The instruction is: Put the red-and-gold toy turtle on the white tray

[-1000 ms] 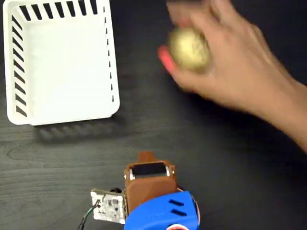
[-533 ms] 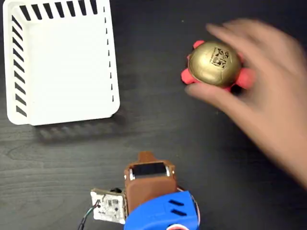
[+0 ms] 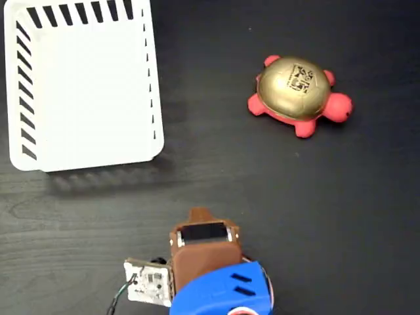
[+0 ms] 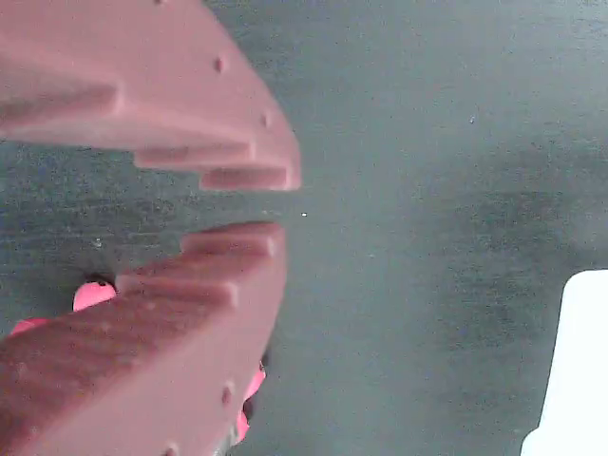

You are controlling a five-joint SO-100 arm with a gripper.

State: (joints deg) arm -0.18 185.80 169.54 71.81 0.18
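My gripper (image 4: 275, 204) holds nothing; in the wrist view its two brown jaws stand close together, only a narrow gap between the tips, over bare dark table (image 3: 216, 184). In the fixed view my arm (image 3: 207, 262) sits folded at the bottom edge. The red-and-gold toy turtle (image 3: 295, 92) lies ahead of me and off to the right, well apart, upright on its legs with the gold shell up, which I judge leaves the dome free for a grasp from above. The white tray (image 3: 85, 85) lies ahead to the left, empty, well apart from the turtle. Nothing is started yet: I judge I must first widen the jaws and reach out right.
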